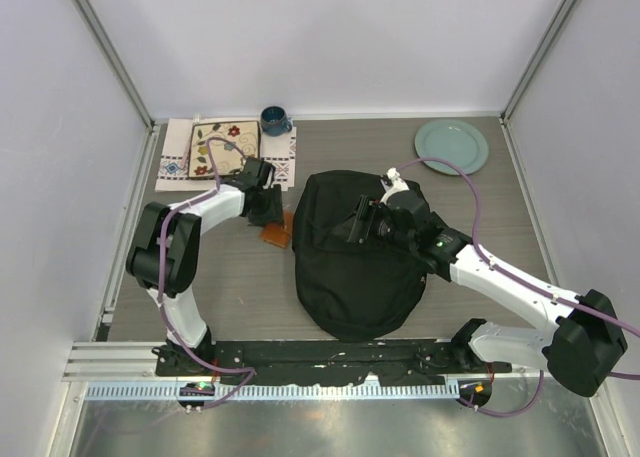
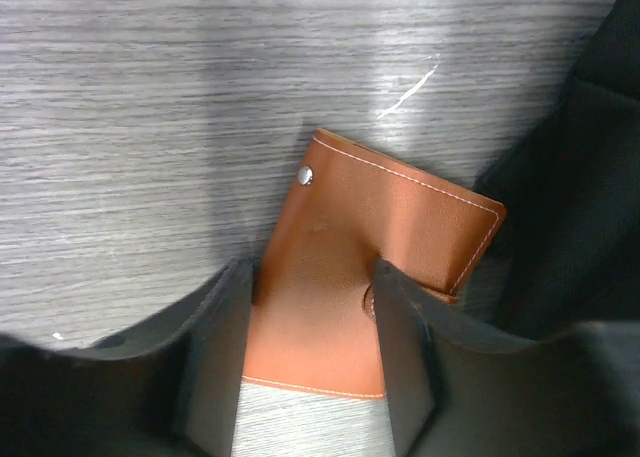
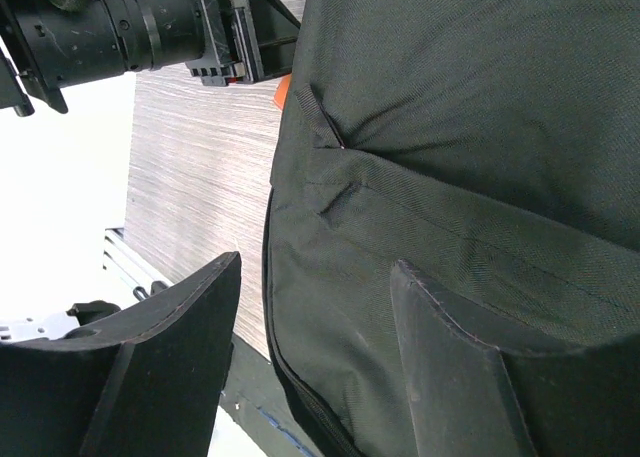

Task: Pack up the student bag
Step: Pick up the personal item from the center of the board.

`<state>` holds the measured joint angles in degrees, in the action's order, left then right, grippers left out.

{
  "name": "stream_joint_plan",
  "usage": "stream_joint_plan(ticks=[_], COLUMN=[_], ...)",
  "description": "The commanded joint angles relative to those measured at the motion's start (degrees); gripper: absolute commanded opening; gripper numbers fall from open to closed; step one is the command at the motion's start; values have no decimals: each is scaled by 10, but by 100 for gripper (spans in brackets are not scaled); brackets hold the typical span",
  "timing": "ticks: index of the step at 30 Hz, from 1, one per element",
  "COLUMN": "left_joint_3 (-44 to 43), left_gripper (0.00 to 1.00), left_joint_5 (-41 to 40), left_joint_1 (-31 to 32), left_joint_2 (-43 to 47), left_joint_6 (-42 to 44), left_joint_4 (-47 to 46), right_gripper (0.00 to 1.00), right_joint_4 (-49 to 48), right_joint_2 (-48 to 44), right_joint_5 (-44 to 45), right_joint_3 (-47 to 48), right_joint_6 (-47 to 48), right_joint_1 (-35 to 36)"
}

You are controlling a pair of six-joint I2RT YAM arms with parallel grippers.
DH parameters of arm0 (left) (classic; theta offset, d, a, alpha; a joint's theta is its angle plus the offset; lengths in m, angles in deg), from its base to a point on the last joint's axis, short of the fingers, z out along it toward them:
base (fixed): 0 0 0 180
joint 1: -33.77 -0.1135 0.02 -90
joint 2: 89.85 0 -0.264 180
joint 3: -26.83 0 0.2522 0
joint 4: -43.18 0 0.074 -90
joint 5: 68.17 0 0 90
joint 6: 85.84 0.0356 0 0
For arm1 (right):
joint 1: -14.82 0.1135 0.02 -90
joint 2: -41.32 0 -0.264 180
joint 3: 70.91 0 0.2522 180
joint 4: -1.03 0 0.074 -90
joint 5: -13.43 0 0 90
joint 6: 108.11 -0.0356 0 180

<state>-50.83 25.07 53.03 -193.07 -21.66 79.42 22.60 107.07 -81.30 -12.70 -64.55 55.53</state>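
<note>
The student bag [image 1: 355, 257] is a large black backpack lying flat mid-table, rounded end toward the arms. A tan leather wallet [image 2: 400, 217] with white stitching and a metal snap lies flat on the table just left of the bag [image 2: 590, 177]. My left gripper [image 2: 312, 272] hangs open over the wallet's near half, one finger on each side, and the wallet [image 1: 277, 232] rests on the table. My right gripper [image 3: 318, 267] is open above the bag, with both fingers over the fabric. In the top view it [image 1: 365, 222] sits over the bag's upper part.
A floral-patterned board [image 1: 225, 142] lies on an embroidered cloth [image 1: 180, 162] at the back left, with a blue mug [image 1: 274, 120] beside it. A teal plate [image 1: 452, 145] sits at the back right. A black rail [image 1: 330, 355] runs along the near edge. White walls enclose the table.
</note>
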Motion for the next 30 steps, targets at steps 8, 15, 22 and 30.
stream_joint_plan(ticks=[8, 15, 22, 30], left_joint_3=[11, 12, -54, -102], left_gripper=[0, 0, 0, 0], left_joint_5=[-83, -100, -161, -88], left_joint_1=[51, 53, 52, 52], left_joint_2=[-80, -42, 112, 253], left_joint_6=[-1, 8, 19, -9], left_joint_4=[29, 43, 157, 208], right_gripper=[67, 66, 67, 67], right_joint_4=[-6, -3, -2, -58], right_joint_2=[-10, -8, -31, -62], right_joint_5=[25, 28, 34, -11], right_joint_3=[2, 6, 6, -15], right_joint_6=[4, 4, -3, -34], right_joint_1=[2, 2, 2, 2])
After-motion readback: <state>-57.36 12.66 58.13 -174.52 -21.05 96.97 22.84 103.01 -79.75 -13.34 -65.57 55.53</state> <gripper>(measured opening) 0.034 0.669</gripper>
